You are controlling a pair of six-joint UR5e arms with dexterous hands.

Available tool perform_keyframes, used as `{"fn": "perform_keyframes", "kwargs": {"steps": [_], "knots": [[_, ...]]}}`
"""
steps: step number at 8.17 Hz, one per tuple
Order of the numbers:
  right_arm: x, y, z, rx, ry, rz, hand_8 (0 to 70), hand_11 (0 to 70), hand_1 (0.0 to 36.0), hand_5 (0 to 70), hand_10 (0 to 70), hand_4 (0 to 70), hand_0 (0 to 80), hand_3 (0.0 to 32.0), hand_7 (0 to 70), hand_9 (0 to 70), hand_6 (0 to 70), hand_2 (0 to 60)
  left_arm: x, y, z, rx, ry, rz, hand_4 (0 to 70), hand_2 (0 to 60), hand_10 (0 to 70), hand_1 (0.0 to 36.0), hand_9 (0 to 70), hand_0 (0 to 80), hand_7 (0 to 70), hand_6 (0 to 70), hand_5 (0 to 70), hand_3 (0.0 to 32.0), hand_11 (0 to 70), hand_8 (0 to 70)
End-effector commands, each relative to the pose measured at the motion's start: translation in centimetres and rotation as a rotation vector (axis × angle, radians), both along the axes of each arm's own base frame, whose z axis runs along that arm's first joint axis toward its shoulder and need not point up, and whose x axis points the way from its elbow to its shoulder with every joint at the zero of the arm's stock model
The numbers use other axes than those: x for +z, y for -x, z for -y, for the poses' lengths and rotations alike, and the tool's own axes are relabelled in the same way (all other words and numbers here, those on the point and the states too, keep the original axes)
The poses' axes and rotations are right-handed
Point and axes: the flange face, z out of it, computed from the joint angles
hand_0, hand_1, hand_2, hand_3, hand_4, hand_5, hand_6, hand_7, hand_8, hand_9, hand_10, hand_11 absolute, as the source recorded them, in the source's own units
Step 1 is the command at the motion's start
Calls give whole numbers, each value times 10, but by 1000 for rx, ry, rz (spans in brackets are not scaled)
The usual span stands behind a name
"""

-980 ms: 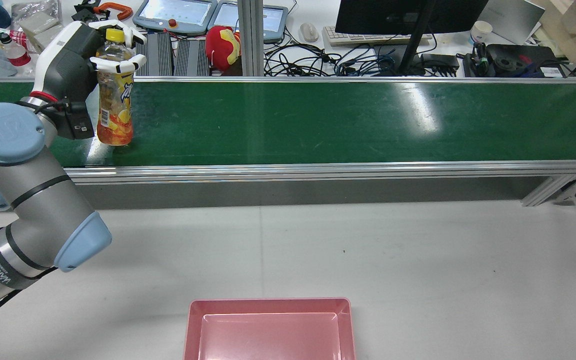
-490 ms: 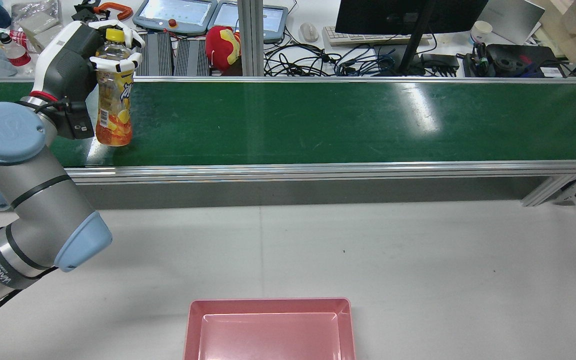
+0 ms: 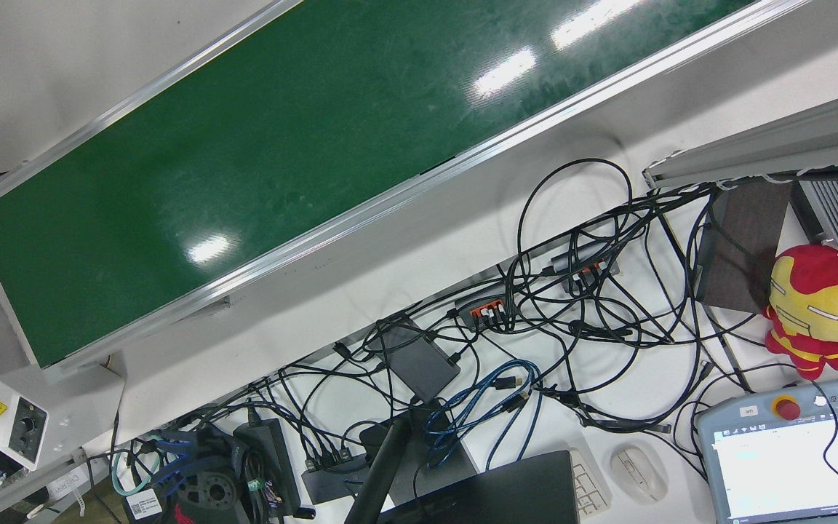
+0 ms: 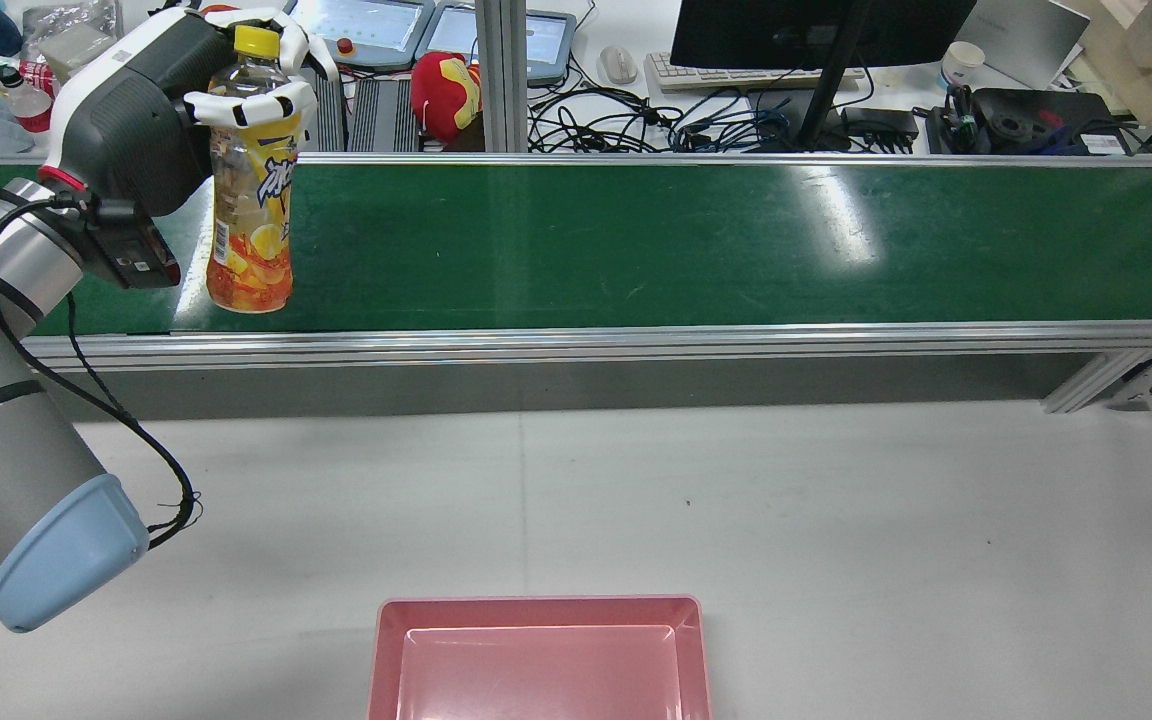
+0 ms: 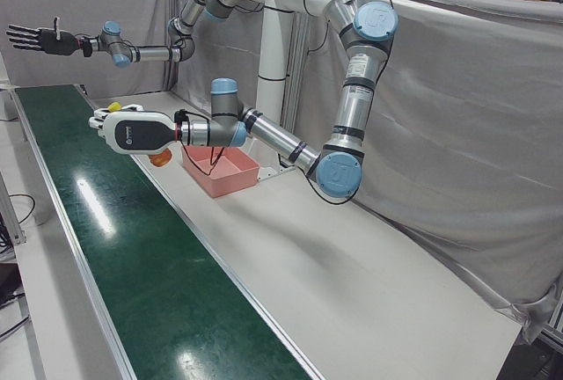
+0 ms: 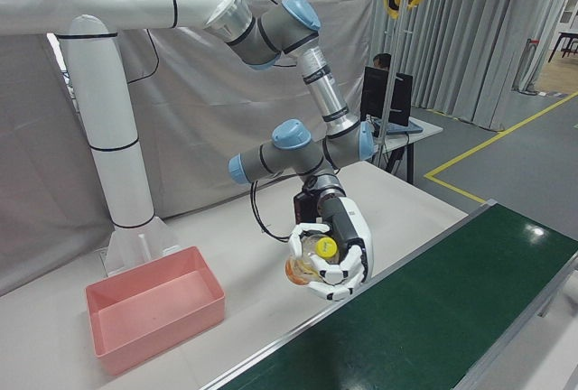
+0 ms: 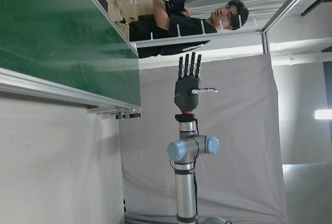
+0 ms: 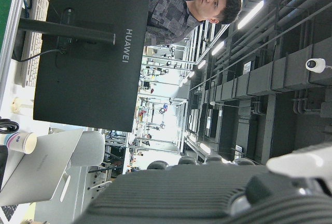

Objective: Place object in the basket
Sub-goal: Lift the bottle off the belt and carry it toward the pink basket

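The left hand (image 4: 151, 100) is closed around a drink bottle (image 4: 251, 190), its white fingers (image 4: 246, 108) wrapped about the shoulder just below the yellow cap. The bottle hangs tilted, clear of the green conveyor belt (image 4: 686, 240), above the belt's near left portion. In the right-front view the same hand (image 6: 330, 255) grips the bottle (image 6: 312, 259) above the belt's edge (image 6: 397, 318); in the left-front view the hand (image 5: 132, 129) largely hides the bottle, of which only the yellow cap and an orange base (image 5: 161, 157) appear to show.

The right hand (image 5: 40, 40) is raised well apart, beyond the far end of the belt, fingers spread and straight, holding nothing; the left hand view shows it likewise (image 7: 188, 86).

The pink basket (image 4: 541, 612) sits on the white table (image 4: 836, 520), well apart from the bottle, nothing visible inside it. Beyond the belt stands a monitor (image 4: 816, 30), tangled cables (image 3: 572, 291) and a red-and-yellow plush toy (image 4: 446, 90).
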Motion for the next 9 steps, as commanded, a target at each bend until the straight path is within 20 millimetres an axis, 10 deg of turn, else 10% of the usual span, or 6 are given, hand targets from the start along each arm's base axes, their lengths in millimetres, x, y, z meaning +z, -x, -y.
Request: {"fn": "perform_keyframes", "kwargs": {"steps": [1,6,9], "knots": [[0,0,0,-1,1,0,0,0,0,0,0,0,0,0,0,0,0,0,-29,-50,-73,201,-76,-6,460,552,700,202,700,539,433,394,700,0,700,646],[0,0,0,-1,1,0,0,0,0,0,0,0,0,0,0,0,0,0,-43,-166,-231,475,-184,152,461,506,676,196,700,542,402,360,700,0,700,606],[2,0,0,-1,4,0,0,0,0,0,0,0,0,0,0,0,0,0,-36,-201,-279,503,-159,173,492,496,636,182,700,529,409,386,700,0,700,593]]}}
